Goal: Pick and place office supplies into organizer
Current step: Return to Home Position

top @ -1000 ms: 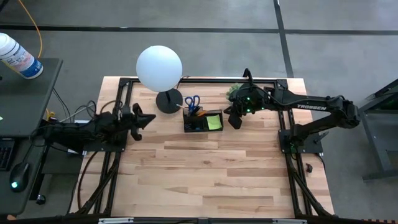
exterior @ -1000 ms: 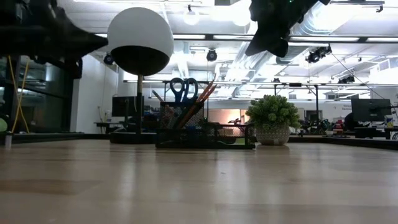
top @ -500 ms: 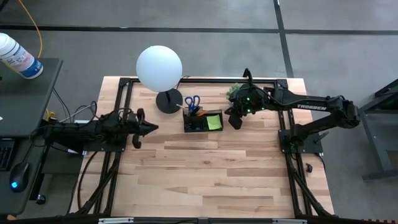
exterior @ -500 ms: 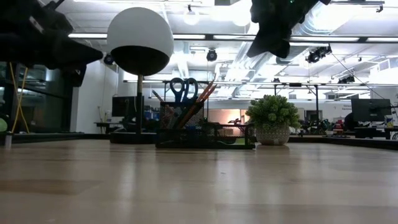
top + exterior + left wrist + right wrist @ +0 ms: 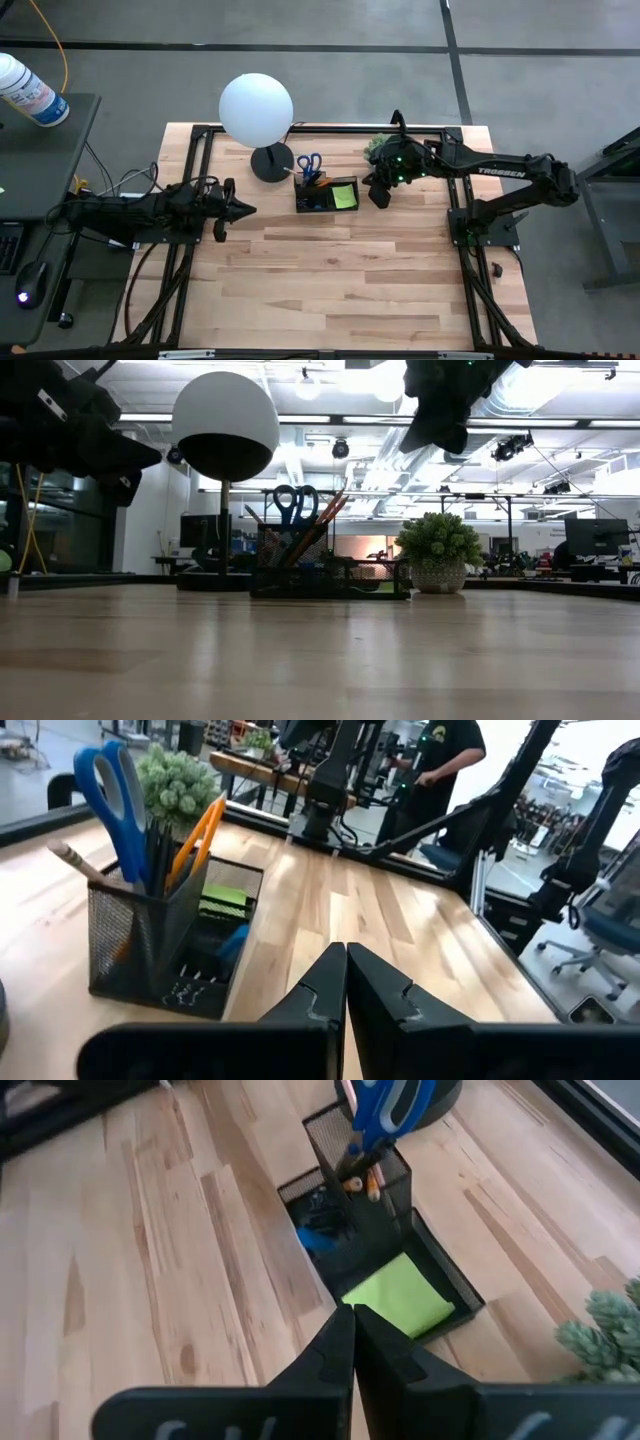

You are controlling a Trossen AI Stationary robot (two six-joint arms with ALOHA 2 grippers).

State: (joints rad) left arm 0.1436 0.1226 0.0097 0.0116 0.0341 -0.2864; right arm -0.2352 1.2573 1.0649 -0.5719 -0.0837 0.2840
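The black mesh organizer (image 5: 326, 192) stands on the table at its far middle. Blue-handled scissors (image 5: 310, 163), orange pencils (image 5: 195, 835) and dark pens stand upright in its tall cup. A lime-green sticky-note pad (image 5: 398, 1295) lies flat in its low tray. My left gripper (image 5: 250, 210) is shut and holds nothing; it hovers near the table's left side and points level toward the organizer (image 5: 160, 940). My right gripper (image 5: 378, 195) is also shut with nothing in it, and hangs slanting down just right of the organizer, above the pad's corner (image 5: 352, 1315).
A lamp with a white globe (image 5: 256, 108) and round black base (image 5: 271, 163) stands just left of the organizer. A small potted plant (image 5: 380, 148) sits behind my right gripper. Bare wood (image 5: 340, 280) fills the near half. A person (image 5: 445, 760) stands beyond the table.
My left gripper has swung its tips toward the table's near edge, has come down a little and now points about level; it has stayed shut. My right gripper and the supplies in the organizer have kept still.
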